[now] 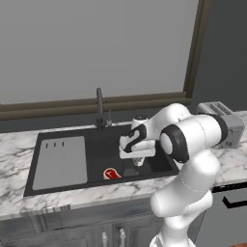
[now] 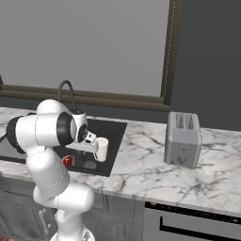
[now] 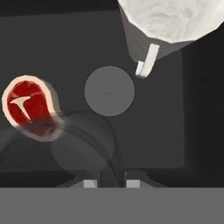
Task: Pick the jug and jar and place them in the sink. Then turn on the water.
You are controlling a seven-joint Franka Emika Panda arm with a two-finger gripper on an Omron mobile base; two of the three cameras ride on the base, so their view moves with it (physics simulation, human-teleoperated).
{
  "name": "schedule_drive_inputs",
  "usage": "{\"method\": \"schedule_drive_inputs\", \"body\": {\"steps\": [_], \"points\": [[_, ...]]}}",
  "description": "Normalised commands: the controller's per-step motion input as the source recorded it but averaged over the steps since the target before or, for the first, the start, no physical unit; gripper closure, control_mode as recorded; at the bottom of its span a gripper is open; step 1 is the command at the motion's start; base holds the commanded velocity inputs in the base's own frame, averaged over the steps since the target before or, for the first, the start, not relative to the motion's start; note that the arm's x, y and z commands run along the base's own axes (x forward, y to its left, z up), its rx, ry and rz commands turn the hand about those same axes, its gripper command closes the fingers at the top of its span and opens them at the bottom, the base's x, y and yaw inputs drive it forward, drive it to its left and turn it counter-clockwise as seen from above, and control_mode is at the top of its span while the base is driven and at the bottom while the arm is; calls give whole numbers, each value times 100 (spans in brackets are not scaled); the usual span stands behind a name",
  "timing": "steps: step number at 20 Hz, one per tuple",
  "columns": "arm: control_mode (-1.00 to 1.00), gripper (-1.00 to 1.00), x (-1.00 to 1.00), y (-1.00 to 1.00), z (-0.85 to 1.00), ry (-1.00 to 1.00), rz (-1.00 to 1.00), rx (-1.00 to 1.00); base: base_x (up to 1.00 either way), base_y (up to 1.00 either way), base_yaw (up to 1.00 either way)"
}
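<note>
The black sink (image 1: 58,137) has a grey drainboard at its left and a dark faucet (image 1: 100,107) behind it. No water falls from the faucet. My gripper (image 3: 111,183) hangs low over the basin, right of centre (image 1: 135,162), shut on the dark translucent jar (image 3: 83,140), which juts out from between the fingertips just above the sink floor. The cream-white jug (image 3: 168,19) stands upright in the basin's right part (image 2: 101,149), handle toward the drain, apart from my fingers.
A red steak (image 3: 27,105) lies on the sink floor left of the round drain (image 3: 109,91). A grey toaster (image 2: 182,139) stands on the marble counter (image 2: 141,164) to the right. A window wall runs behind the faucet.
</note>
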Motion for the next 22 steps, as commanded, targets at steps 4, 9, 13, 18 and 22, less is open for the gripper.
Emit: {"method": "schedule_drive_inputs", "body": {"steps": [4,9,13,18,22], "points": [[-100,100,25,0,-25,0,0,0,0,0,0],[-100,100,5,0,-30,0,1,0,0,0,0],[-100,100,0,0,-37,-1,1,0,0,0,0],[-100,100,0,0,-30,0,0,0,0,0,0],[-100,100,0,0,-10,0,0,0,0,0,0]]}}
